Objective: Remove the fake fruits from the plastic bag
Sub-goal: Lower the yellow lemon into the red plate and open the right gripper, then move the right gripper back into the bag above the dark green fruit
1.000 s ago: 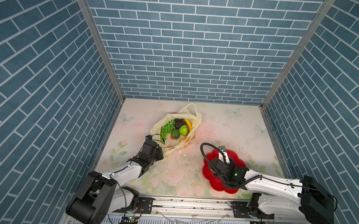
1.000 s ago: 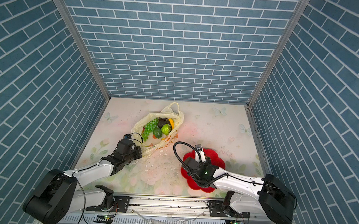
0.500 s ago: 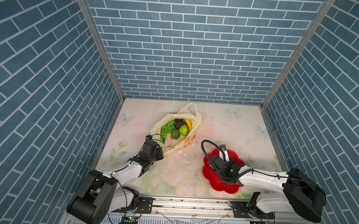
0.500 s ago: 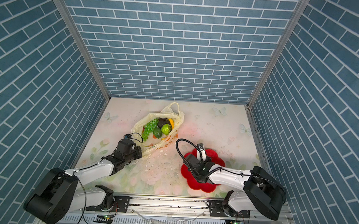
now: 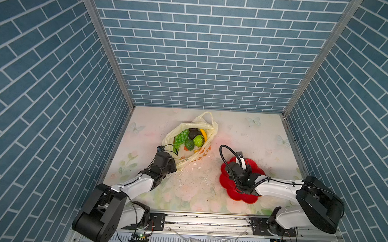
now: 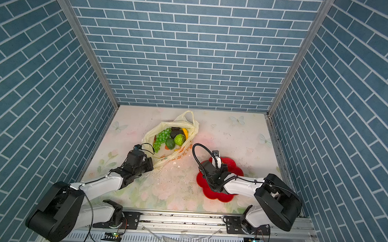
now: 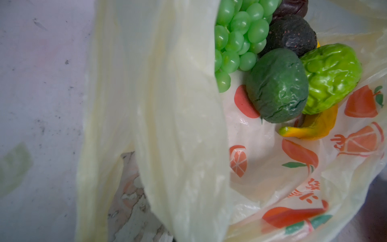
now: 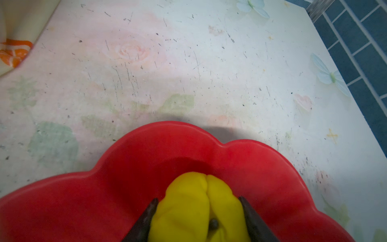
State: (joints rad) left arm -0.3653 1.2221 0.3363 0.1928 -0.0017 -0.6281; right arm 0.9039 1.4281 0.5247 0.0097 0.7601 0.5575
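Two grips show: the left fingers pinch the plastic bag at its edge, the right fingers squeeze a yellow lump over the red flower plate.

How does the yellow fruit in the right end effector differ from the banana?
Place: the yellow fruit is out of the plastic bag, over the red plate; the banana lies inside the bag.
Grip: the right end effector clamps the yellow fruit; the banana is free, partly under a bright green fruit.
Shape: the yellow fruit is a chunky lobed lump; the banana is slim, curved, green-tipped.
Both are glossy and yellowish.
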